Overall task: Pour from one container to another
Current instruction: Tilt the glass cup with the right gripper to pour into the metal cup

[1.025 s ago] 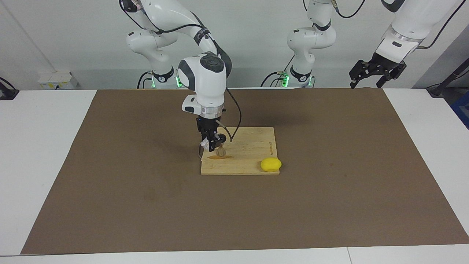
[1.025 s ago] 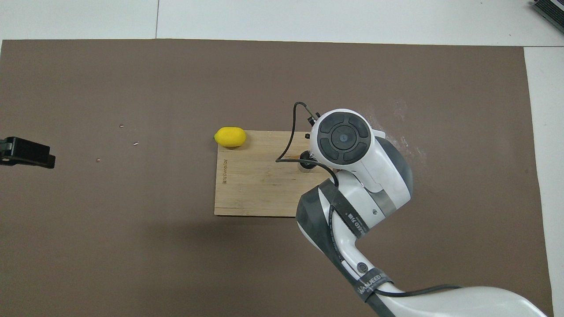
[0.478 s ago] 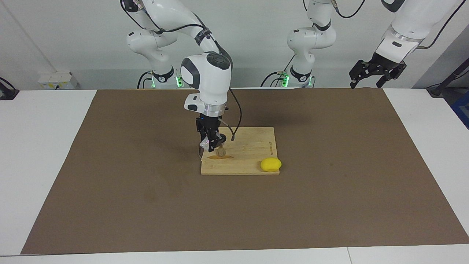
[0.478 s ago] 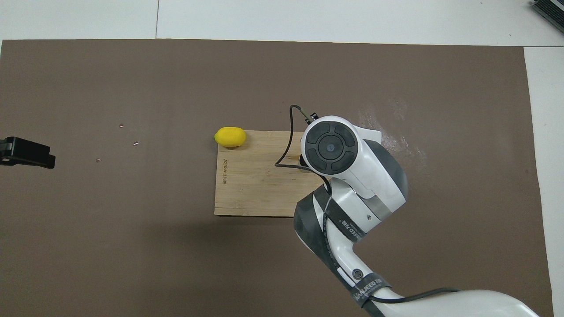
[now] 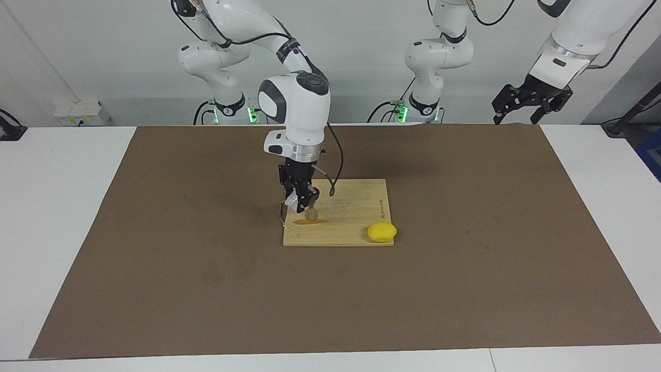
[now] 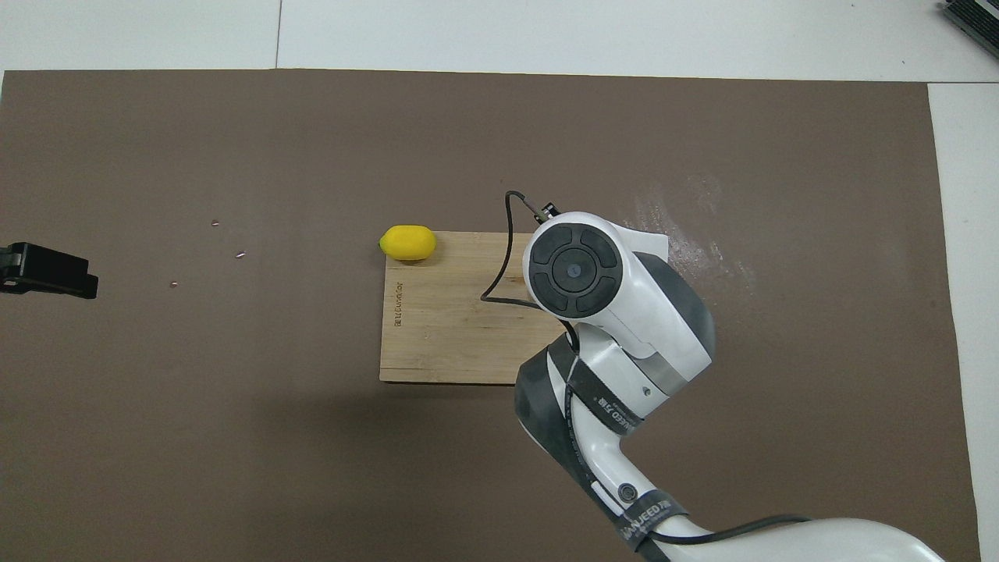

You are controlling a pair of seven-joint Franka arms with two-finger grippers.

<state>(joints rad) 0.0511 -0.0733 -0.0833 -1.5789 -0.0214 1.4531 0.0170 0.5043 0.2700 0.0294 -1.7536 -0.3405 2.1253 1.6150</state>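
step: pour from clear cup (image 5: 292,202) into jigger (image 5: 311,214) — judged mid-pour; best kept to a slow tilt, lip over jigger mouth, given the brown puddle (image 5: 310,221) on the board (image 5: 356,217)
right claw (image 5: 299,202): closed on the cup, over the board's end toward the right arm
jigger: stood on the board, just under and beside the claw
left claw (image 5: 521,106): waited raised at the counter's edge, fingers spread

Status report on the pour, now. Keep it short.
Right pincer holds clear cup tilted over jigger on cutting board. Left pincer waits, raised. Brown spill at jigger's foot. Lemon stands apart.
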